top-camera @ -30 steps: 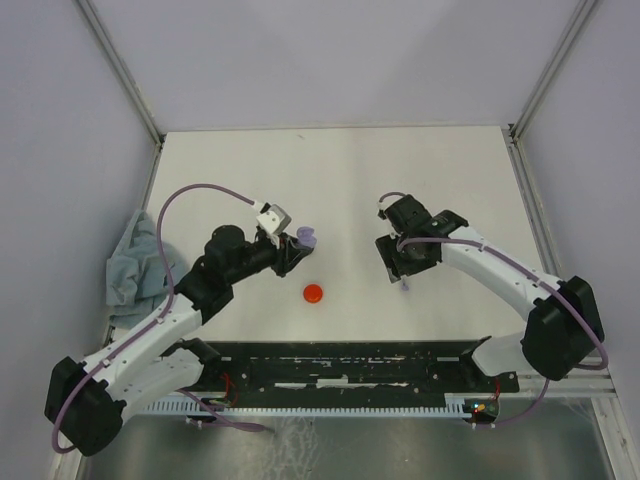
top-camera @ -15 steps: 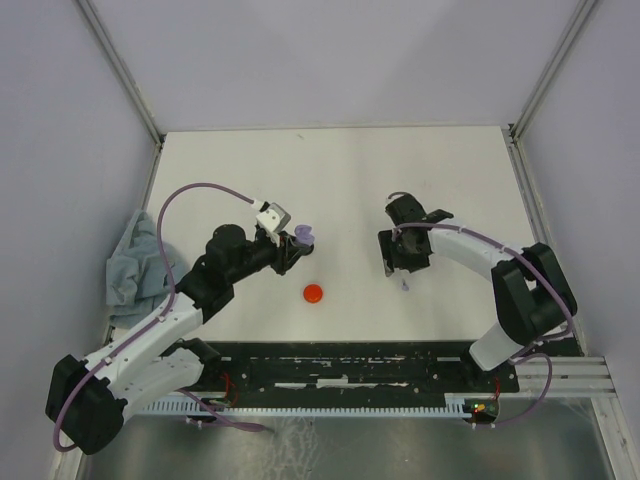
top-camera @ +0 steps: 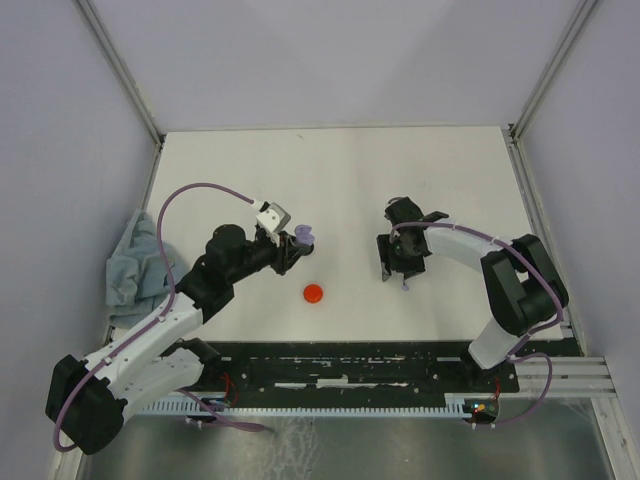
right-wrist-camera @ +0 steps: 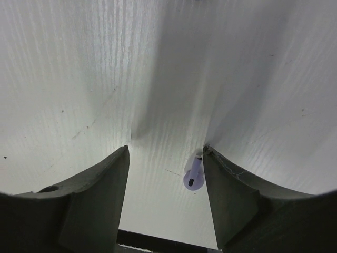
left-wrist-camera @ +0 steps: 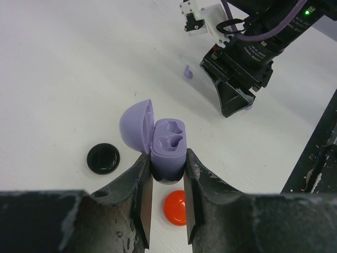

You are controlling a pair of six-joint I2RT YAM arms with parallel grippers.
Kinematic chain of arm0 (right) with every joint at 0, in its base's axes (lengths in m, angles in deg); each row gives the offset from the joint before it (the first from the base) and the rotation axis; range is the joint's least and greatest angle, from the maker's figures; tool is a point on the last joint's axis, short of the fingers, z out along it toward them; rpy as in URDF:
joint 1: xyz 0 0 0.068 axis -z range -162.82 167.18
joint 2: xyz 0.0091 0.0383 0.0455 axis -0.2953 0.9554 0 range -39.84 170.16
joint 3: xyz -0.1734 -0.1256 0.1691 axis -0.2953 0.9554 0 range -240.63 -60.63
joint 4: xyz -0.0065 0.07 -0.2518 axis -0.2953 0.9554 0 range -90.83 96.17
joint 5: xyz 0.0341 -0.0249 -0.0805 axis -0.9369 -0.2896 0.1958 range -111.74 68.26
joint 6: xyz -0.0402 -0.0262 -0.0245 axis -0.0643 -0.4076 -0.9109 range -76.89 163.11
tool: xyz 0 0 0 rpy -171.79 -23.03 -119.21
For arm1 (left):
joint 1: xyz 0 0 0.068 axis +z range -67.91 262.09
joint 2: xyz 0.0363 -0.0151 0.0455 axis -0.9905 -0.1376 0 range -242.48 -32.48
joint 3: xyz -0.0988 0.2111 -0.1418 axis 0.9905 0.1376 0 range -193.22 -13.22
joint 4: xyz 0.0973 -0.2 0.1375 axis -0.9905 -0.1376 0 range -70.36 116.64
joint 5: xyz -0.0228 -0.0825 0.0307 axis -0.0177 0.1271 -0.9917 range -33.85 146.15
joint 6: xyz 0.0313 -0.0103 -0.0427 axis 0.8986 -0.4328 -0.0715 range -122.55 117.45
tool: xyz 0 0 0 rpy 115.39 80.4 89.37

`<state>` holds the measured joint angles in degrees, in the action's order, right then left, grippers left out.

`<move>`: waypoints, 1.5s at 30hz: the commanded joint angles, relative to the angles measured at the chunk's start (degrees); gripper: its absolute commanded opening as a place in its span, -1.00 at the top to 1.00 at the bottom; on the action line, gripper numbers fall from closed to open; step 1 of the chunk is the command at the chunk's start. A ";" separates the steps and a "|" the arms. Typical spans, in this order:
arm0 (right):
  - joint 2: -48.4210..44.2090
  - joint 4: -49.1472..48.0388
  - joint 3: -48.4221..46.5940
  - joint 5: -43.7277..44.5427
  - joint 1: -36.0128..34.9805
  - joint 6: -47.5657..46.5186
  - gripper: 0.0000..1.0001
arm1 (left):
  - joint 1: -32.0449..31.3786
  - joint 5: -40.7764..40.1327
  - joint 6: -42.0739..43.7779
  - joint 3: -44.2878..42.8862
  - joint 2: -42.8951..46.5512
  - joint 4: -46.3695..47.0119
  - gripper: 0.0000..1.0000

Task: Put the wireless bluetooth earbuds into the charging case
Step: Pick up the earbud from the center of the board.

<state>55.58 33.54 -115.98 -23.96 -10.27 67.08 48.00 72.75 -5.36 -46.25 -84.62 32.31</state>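
My left gripper (top-camera: 294, 247) (left-wrist-camera: 167, 159) is shut on the lavender charging case (top-camera: 303, 236) (left-wrist-camera: 168, 147). The case's lid stands open to the left and both sockets show empty. My right gripper (top-camera: 398, 264) (right-wrist-camera: 166, 150) points down at the table with its jaws open. A lavender earbud (right-wrist-camera: 193, 174) (top-camera: 404, 285) lies between them, against the tip of the right-hand finger (right-wrist-camera: 237, 190). A second lavender earbud (left-wrist-camera: 188, 71) lies on the table beyond the case, left of the right gripper in the left wrist view.
A red round disc (top-camera: 314, 293) (left-wrist-camera: 176, 206) lies just below the held case. A black round disc (left-wrist-camera: 103, 158) lies to the case's left. A grey cloth (top-camera: 130, 262) is bunched at the left edge, and a black rail (top-camera: 350, 365) runs along the near edge.
The right arm's elbow has swung in from the far right toward the middle, while its gripper stayed over the earbud and turned slightly. The left arm and case have not moved.
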 commanded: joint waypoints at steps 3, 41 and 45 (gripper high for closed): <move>-0.86 0.30 1.89 -6.46 -0.32 -0.93 -0.30 | 0.34 0.84 2.55 -1.78 0.07 2.15 0.93; 2.31 17.29 -11.41 11.69 -5.86 -14.04 -0.04 | 0.37 2.46 2.37 -1.67 0.10 2.67 0.94; 4.70 16.56 -11.32 9.71 -5.79 -14.76 0.02 | 0.30 2.43 2.37 -1.59 0.11 2.66 0.94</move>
<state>58.75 50.68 -125.31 -12.90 -16.15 54.18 48.00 74.22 -5.31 -46.25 -84.88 32.36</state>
